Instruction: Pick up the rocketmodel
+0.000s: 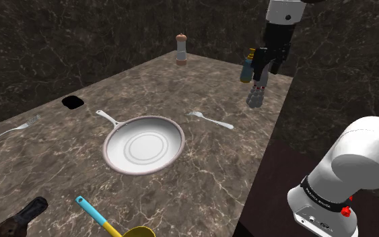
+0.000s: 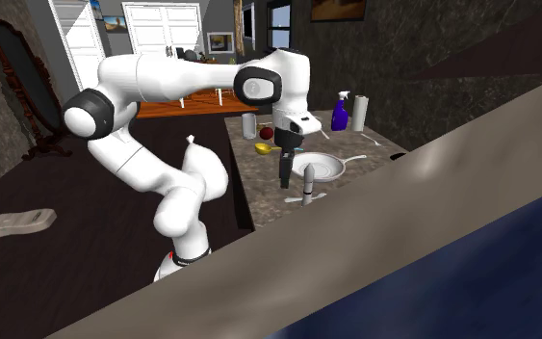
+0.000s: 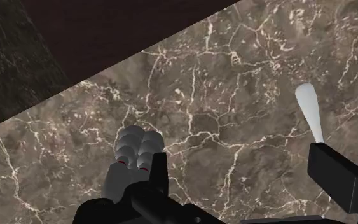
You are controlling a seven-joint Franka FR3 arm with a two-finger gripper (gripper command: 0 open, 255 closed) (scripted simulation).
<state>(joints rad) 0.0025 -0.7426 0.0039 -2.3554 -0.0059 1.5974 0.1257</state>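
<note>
The rocket model (image 1: pixel 255 97) is a small grey rocket standing upright on the marble table, close to the edge at the shoulder view's right. In the second exterior view the rocket model (image 2: pixel 307 183) has a pointed tip, and my black gripper (image 2: pixel 285 176) hangs right beside it. My gripper (image 1: pixel 263 75) hovers just above it in the shoulder view. In the wrist view the gripper (image 3: pixel 241 159) is open; the rocket model (image 3: pixel 133 159), grey with small red marks, sits just outside the one finger (image 3: pixel 155 175), not between the two.
A white pan (image 1: pixel 144 145) sits mid-table with a fork (image 1: pixel 211 120) beside it. A pepper grinder (image 1: pixel 181 48) stands at the far corner and a fork (image 1: pixel 9 131) lies at the left. A yellow ladle (image 1: pixel 107 222) and a dark bottle (image 1: pixel 19 215) lie near the front. The table edge (image 1: pixel 275 128) drops off just beside the rocket.
</note>
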